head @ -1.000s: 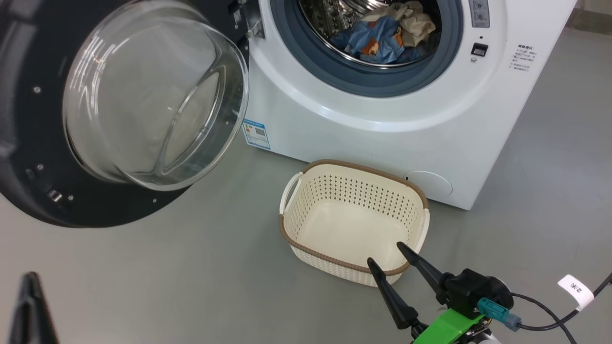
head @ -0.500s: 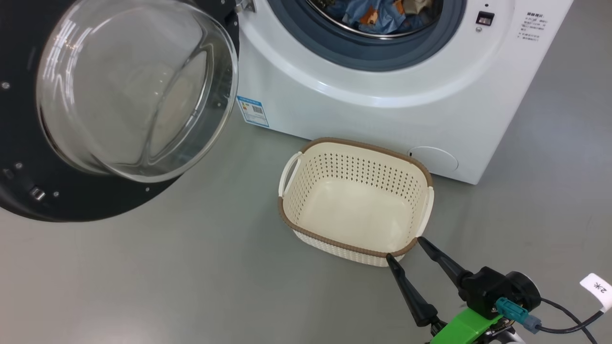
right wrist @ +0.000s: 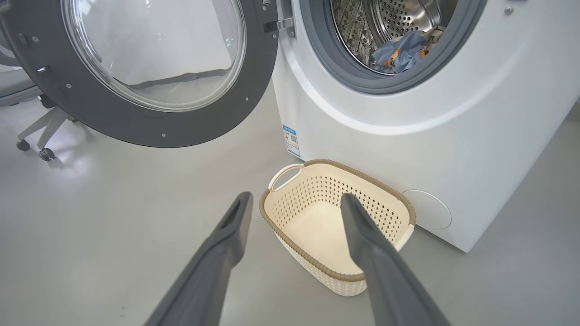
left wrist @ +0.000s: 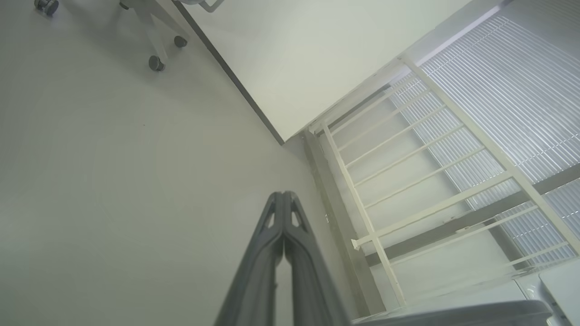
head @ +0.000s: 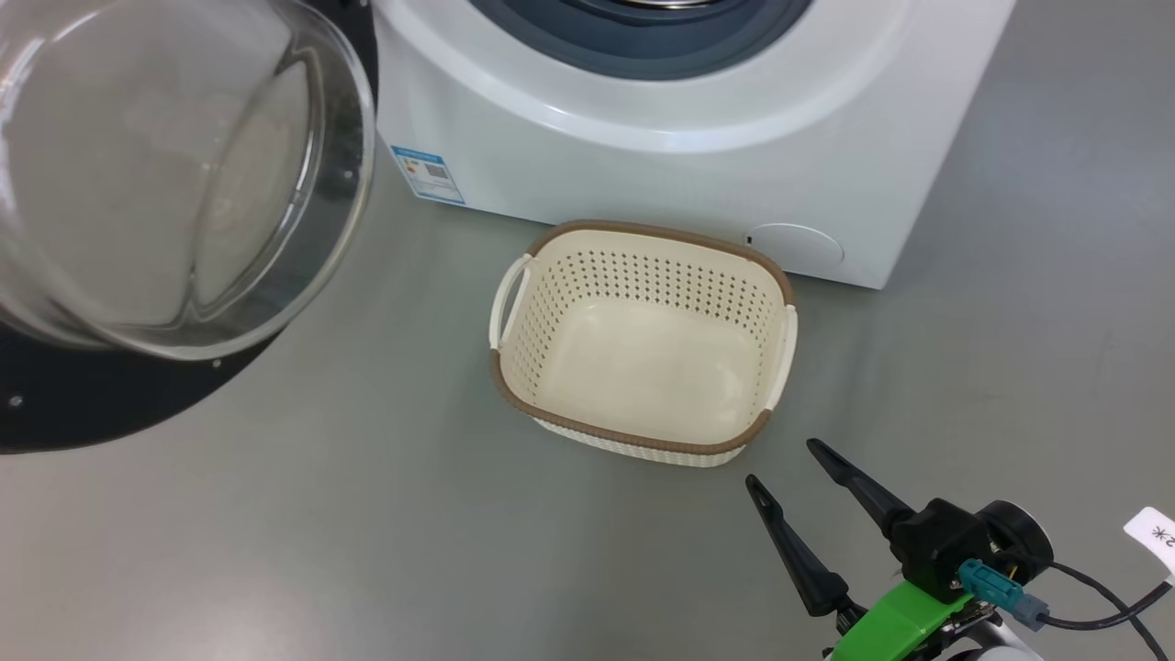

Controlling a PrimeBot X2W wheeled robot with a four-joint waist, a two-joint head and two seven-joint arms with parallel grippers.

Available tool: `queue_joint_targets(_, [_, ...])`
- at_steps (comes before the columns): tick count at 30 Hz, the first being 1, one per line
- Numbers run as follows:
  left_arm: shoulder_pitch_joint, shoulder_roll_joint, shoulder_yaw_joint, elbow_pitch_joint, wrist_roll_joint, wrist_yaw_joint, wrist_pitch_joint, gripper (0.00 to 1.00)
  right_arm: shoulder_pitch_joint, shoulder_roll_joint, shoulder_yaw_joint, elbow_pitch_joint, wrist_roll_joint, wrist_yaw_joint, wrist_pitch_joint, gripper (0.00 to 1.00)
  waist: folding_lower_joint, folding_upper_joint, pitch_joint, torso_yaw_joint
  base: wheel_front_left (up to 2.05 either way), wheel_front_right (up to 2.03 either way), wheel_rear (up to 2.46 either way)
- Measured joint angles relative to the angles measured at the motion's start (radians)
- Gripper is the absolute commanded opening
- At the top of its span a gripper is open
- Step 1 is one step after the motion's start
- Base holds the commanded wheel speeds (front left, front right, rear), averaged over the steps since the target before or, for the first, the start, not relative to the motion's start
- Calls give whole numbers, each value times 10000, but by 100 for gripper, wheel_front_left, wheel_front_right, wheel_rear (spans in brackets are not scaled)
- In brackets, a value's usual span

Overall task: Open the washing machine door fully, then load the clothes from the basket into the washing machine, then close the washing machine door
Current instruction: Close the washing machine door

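Right wrist view: the washing machine door (right wrist: 145, 68) is seen swung wide open to the left of the washing machine (right wrist: 408, 136). The clothes (right wrist: 398, 52) lie inside the drum, and the basket (right wrist: 308, 199) stands empty on the floor just before the machine. The door is judged rigid and fairly heavy, its glossy rim probably slippery, its glass bowl best not struck. A flat push on the rim's free edge, far from the hinge, would be favoured over a pinch. The right gripper (right wrist: 295, 197) is spread wide with nothing between its fingers. The left gripper (left wrist: 283, 194) is pressed together, empty.
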Motion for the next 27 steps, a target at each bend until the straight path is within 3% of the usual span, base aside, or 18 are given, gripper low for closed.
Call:
queue_joint_targets(4, [-456, 516, 537, 1409, -627, 12, 550, 0, -31, -19, 58, -12, 0, 0, 0, 100, 0, 0, 120, -295, 0, 0, 0])
queue_joint_targets(10, [-1417, 616, 970, 2773, -1684, -46, 1875, 0, -30, -23, 125, -33, -13, 0, 0, 100, 0, 0, 284, -610, 0, 0, 0])
queue_joint_targets(27, [-2029, 828, 784, 3988, -2002, -577, 3191, 0, -33, -36, 169, -35, -13, 0, -2, 100, 0, 1, 208, -847, 0, 0, 0])
